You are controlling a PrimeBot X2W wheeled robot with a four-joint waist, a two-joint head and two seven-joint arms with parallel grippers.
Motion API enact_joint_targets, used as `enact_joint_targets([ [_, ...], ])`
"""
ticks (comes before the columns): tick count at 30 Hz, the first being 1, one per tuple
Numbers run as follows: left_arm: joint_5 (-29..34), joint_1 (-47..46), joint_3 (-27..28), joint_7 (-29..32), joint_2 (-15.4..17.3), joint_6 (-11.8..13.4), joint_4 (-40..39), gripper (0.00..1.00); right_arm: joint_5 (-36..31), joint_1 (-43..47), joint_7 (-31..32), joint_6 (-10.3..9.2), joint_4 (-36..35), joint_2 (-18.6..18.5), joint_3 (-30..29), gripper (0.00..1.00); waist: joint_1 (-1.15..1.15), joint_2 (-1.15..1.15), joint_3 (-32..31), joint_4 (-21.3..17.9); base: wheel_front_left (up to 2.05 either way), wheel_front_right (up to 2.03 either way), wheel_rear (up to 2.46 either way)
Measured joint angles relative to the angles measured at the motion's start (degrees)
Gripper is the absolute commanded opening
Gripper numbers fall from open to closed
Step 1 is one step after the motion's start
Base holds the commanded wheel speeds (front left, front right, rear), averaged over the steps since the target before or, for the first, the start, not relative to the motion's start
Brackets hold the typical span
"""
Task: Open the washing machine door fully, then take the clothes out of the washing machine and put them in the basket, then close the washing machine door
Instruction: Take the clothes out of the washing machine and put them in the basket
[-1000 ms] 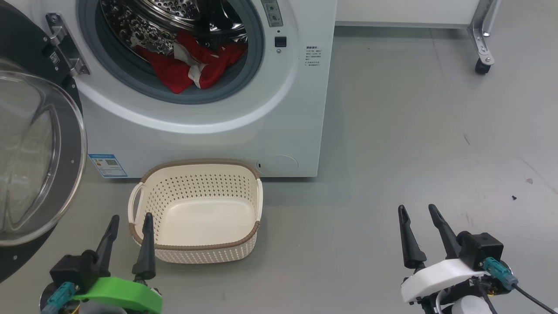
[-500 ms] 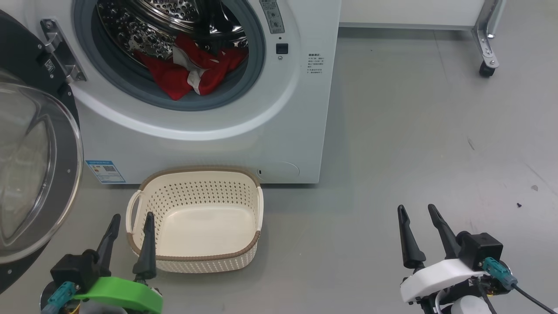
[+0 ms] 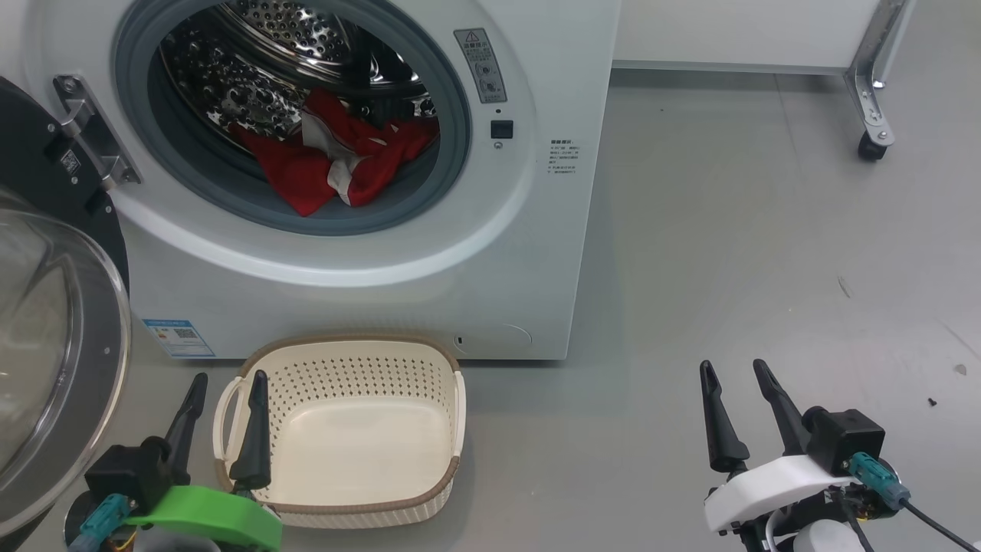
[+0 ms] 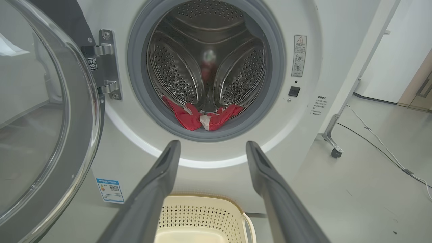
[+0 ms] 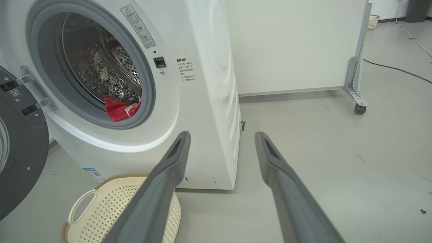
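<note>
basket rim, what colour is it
Brown, on a cream basket; the head view shows it best.

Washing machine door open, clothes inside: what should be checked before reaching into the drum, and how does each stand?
1. washing machine door swung clear of the drum: ok.
2. clothes lying at the drum's front, unobstructed: ok.
3. basket empty, on the floor before the washing machine: ok.
4. left gripper open, empty: ok.
5. right gripper open, empty: ok.
6. More clothes hidden deeper inside: cannot tell.

One washing machine (image 3: 368,299), one washing machine door (image 3: 46,345) and one basket (image 3: 352,376) are counted beyond the left gripper (image 3: 230,376) and right gripper (image 3: 731,363); the clothes (image 3: 337,165) are heaped, number untold.
</note>
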Motion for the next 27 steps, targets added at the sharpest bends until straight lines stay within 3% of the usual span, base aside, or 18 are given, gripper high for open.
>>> enact_joint_targets([
  [13,0.85,-0.01,0.13,0.0,-0.25,0.0,-0.38,1.0,0.0,-0.01,0.0,0.0,0.27,0.02,-0.02,1.0,0.0,0.0,-0.17,0.06,0.77,-0.77,0.0],
  [27,1.37,-0.01,0.33,0.0,-0.49,0.0,-0.38,1.0,0.0,-0.01,0.0,0.0,0.36,0.05,-0.1,1.0,0.0,0.0,-0.22,-0.18,0.22,-0.22,0.0],
])
